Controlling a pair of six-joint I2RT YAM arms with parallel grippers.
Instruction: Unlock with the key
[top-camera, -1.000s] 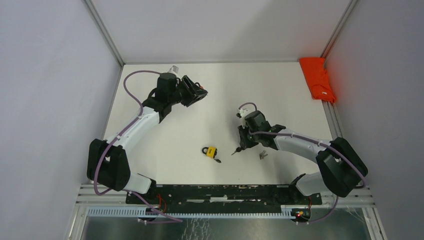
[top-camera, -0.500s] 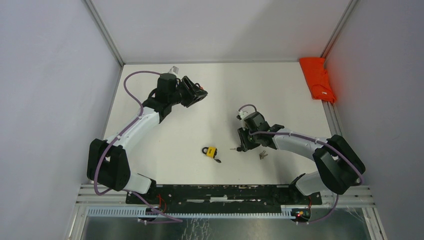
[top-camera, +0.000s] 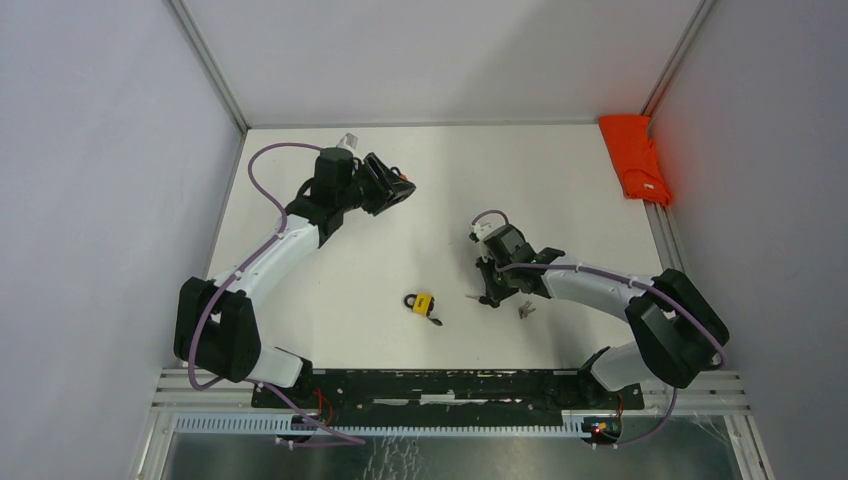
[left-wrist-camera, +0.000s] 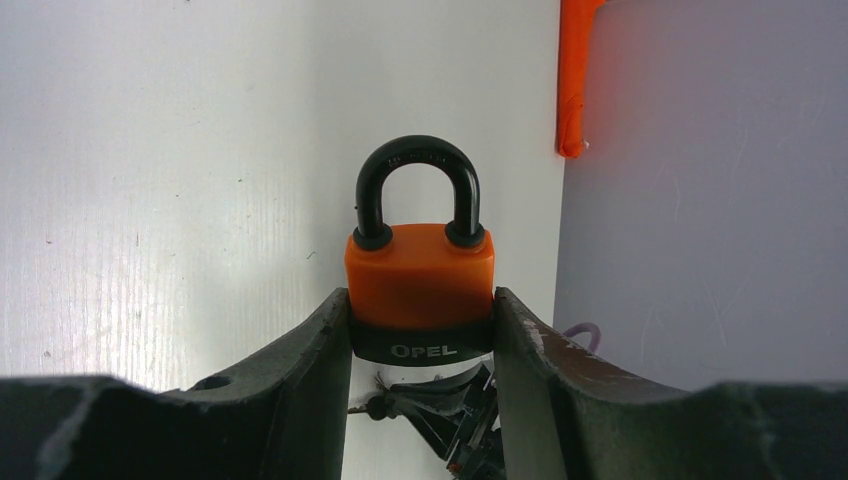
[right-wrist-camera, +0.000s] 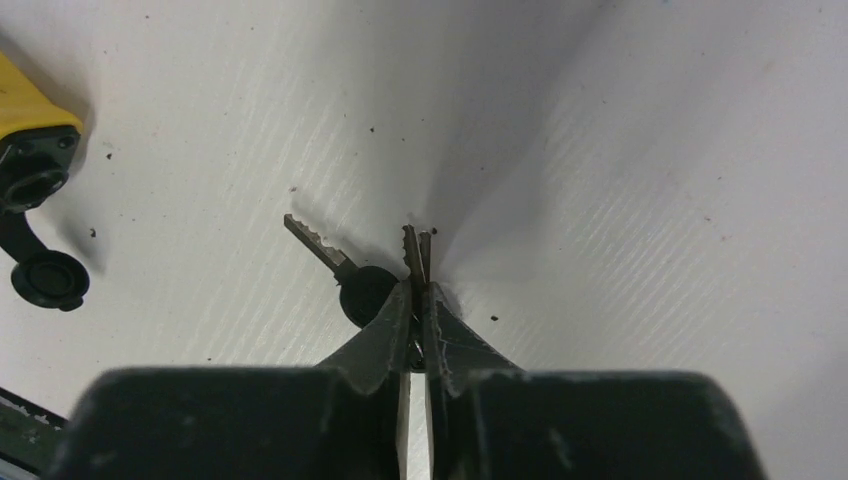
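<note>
My left gripper is raised over the far left of the table and shut on an orange padlock with a black shackle and a black "OPEL" base. My right gripper is low over the table at centre right. It is shut on two thin key blades, and a black-headed key on the same bunch sticks out to the left. A yellow padlock lies on the table left of that gripper.
A small bunch of metal keys lies just right of the right gripper. A folded orange cloth sits at the far right edge by the wall. Grey walls close the table on three sides.
My right gripper has shifted slightly and turned, so the key tip now points left instead of down-left. The left arm and its orange padlock have not moved.
</note>
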